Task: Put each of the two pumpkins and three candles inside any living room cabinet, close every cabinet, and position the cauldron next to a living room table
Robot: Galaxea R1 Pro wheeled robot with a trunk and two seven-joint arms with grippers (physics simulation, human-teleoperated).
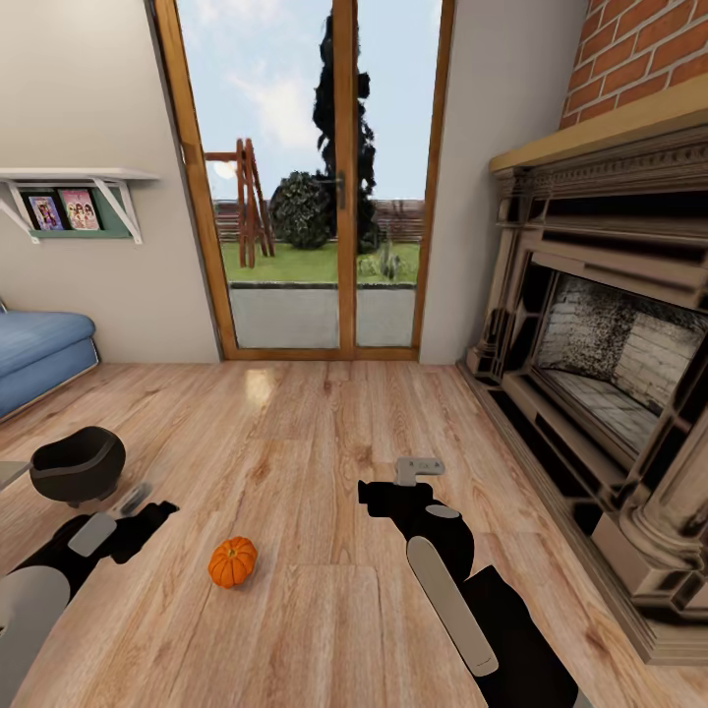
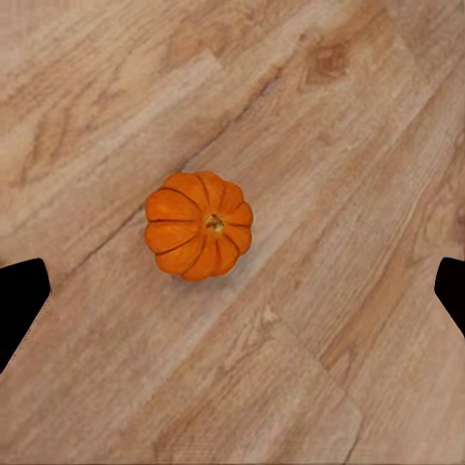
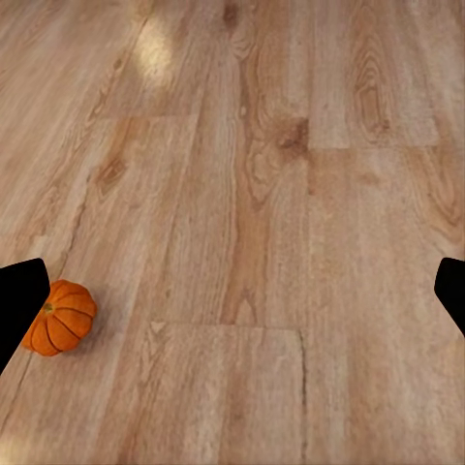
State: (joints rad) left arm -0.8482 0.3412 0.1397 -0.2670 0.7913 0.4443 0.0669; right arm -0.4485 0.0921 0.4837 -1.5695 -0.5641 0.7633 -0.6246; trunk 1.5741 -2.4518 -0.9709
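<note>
One orange ribbed pumpkin (image 1: 232, 561) sits on the wooden floor between my two arms. In the left wrist view the pumpkin (image 2: 199, 225) lies below my left gripper (image 2: 232, 295), whose dark fingertips (image 2: 19, 300) stand wide apart, open and empty. My left gripper (image 1: 147, 509) hovers just left of the pumpkin. My right gripper (image 1: 418, 472) hangs open to its right and farther off, and in the right wrist view the pumpkin (image 3: 60, 317) is beside one fingertip. The black cauldron (image 1: 77, 464) stands on the floor at the left. Candles, cabinet and table are out of view.
A brick fireplace (image 1: 610, 364) with a dark carved surround fills the right side. Glass doors (image 1: 324, 197) are straight ahead. A blue sofa (image 1: 39, 354) and a wall shelf (image 1: 74, 192) are at the left. A grey sliver (image 1: 8, 474) shows by the cauldron.
</note>
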